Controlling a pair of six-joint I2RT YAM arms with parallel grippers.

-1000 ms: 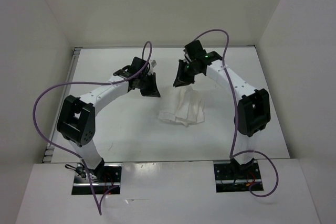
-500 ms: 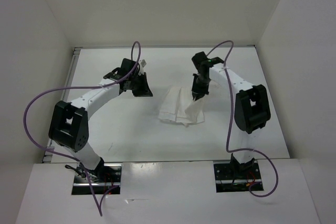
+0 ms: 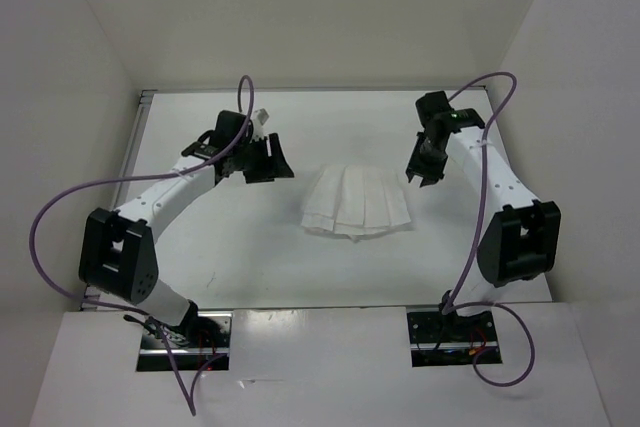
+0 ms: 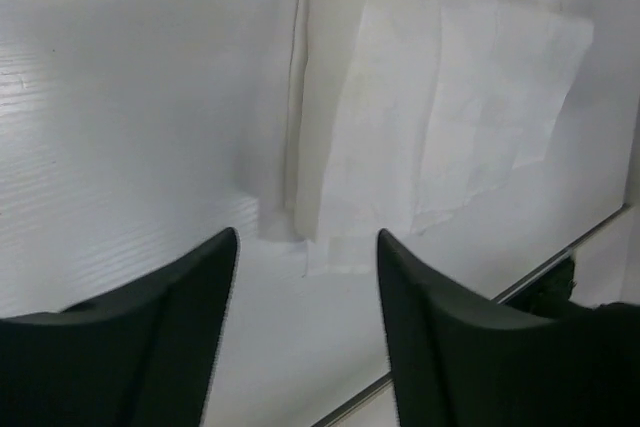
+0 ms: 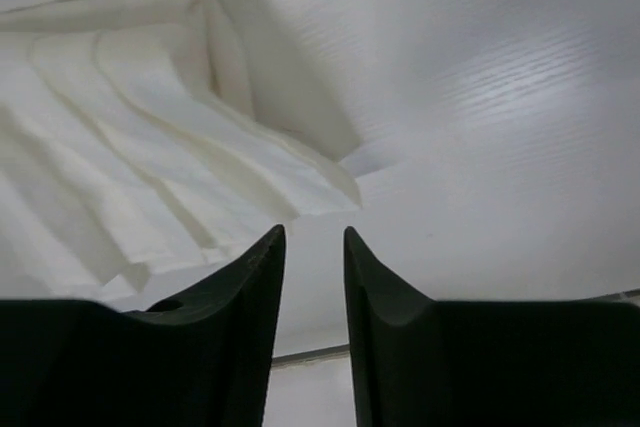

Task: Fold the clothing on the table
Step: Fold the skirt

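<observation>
The clothing (image 3: 356,203), a white pleated garment, lies spread flat on the table (image 3: 230,247) between the arms. In the left wrist view the clothing (image 4: 420,137) shows its layered edges above the open left gripper (image 4: 308,237). My left gripper (image 3: 272,160) sits to the garment's left, apart from it, with nothing between its fingers. My right gripper (image 3: 417,173) hovers at the garment's right edge, off the cloth. In the right wrist view the clothing (image 5: 130,137) fans out with pleats; the right gripper (image 5: 314,234) is open with a narrow gap, empty.
White walls (image 3: 300,17) enclose the table at the back and on both sides. Purple cables (image 3: 70,207) loop off each arm. The arm bases (image 3: 185,337) stand at the near edge. A thin metal rim (image 4: 540,272) shows in the left wrist view.
The right gripper let go of the cloth and drew back to the right; the garment now lies spread wider. The left gripper opened and shifted slightly left.
</observation>
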